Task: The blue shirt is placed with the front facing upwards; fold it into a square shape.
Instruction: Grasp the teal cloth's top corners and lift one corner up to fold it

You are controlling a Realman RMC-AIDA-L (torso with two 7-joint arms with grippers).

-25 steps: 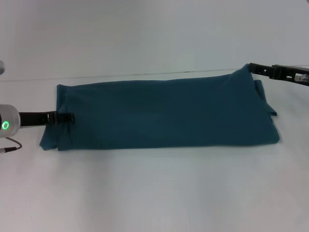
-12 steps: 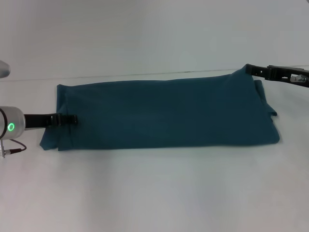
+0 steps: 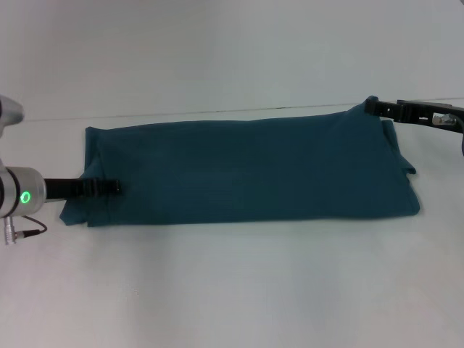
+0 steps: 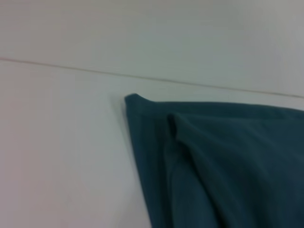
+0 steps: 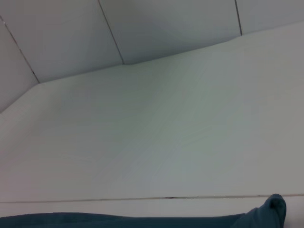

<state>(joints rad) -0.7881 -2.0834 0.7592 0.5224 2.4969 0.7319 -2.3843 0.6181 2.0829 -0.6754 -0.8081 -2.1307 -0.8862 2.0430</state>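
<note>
Since a second ago the left gripper (image 3: 109, 187) has slid further onto the shirt (image 3: 246, 170), likely to take its left end for the next fold. Right gripper (image 3: 371, 106) sits at the far right corner, which peaks up as if pinched. Both grippers are open. Shirt lies as a long band on the table (image 3: 232, 290); nothing obstructs.

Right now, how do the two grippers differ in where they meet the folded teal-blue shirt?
The left gripper lies low over the near-left end of the teal-blue cotton shirt, while the right gripper sits at the far-right corner, where the cloth peaks upward. Both reach in from the shirt's short ends.
</note>
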